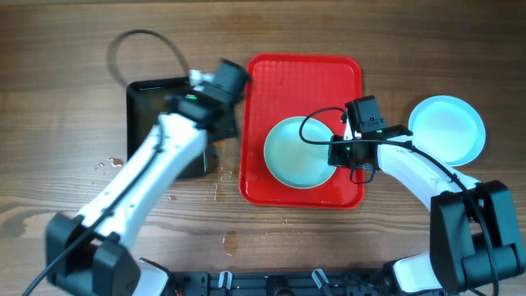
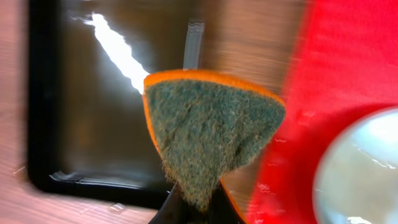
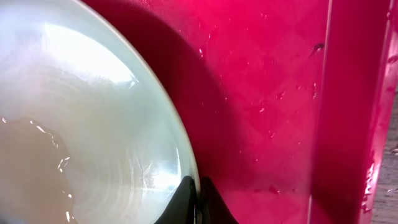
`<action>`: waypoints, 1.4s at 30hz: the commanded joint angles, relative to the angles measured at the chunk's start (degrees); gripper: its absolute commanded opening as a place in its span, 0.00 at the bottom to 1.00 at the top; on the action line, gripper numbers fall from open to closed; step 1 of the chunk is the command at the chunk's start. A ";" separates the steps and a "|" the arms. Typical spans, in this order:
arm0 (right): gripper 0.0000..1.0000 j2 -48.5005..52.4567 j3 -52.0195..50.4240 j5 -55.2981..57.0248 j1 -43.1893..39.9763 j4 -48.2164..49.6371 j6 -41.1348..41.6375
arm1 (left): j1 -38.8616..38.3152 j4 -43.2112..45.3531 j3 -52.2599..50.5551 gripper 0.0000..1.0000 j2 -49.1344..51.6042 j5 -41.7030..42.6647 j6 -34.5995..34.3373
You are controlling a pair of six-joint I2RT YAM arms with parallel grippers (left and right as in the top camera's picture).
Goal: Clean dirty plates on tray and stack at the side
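Note:
One pale plate (image 1: 297,153) lies on the red tray (image 1: 304,70), in its lower half. My right gripper (image 1: 339,150) is shut on that plate's right rim; in the right wrist view the fingers (image 3: 196,202) pinch the rim of the plate (image 3: 81,124), which looks wet. Another plate (image 1: 446,129) sits on the table right of the tray. My left gripper (image 1: 220,123) is between the black tray and the red tray, shut on an orange sponge with a green scouring face (image 2: 211,134). A third plate is not visible as separate.
A black rectangular tray (image 1: 148,103) lies left of the red tray, and also shows in the left wrist view (image 2: 93,124). Water drops lie on the wooden table (image 1: 222,193) near the red tray's lower left corner.

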 commanded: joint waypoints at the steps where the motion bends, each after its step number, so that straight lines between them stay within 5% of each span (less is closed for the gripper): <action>1: 0.04 1.01 -1.03 4.66 -0.42 0.72 -4.85 | 9.53 -0.68 -2.03 0.04 0.13 -2.08 1.31; 5: 0.04 -1.55 0.59 5.53 -0.37 0.85 -8.11 | 17.18 8.87 -11.76 0.04 0.15 0.57 1.31; 9: 0.04 -10.91 2.64 18.21 2.40 -2.54 -8.61 | 22.03 14.05 -19.23 0.05 0.15 0.50 2.82; 12: 0.04 -18.25 2.64 29.03 7.10 -1.90 -9.55 | 23.56 14.16 -20.09 0.17 0.15 0.52 2.82; 17: 0.04 -25.16 2.64 47.32 18.21 1.09 -14.21 | 23.58 14.82 -20.09 0.66 0.13 0.52 2.78; 18: 0.04 -25.16 2.64 50.12 19.91 1.49 -15.63 | 23.58 14.82 -20.09 0.92 0.13 0.52 2.78; 19: 0.04 -25.05 2.64 55.10 22.73 1.88 -17.57 | 23.61 14.82 -20.09 1.00 0.13 0.52 2.80; 25: 0.04 -25.00 2.64 71.67 34.29 5.33 -28.76 | 23.58 14.82 -20.09 1.00 0.13 0.52 2.78; 33: 0.04 -24.98 2.64 80.30 42.49 8.50 -42.56 | 23.58 14.82 -20.09 1.00 0.13 0.52 2.78; 42: 0.04 -24.98 2.64 82.95 44.06 9.57 -42.51 | 23.61 14.82 -20.09 1.00 0.13 0.50 2.78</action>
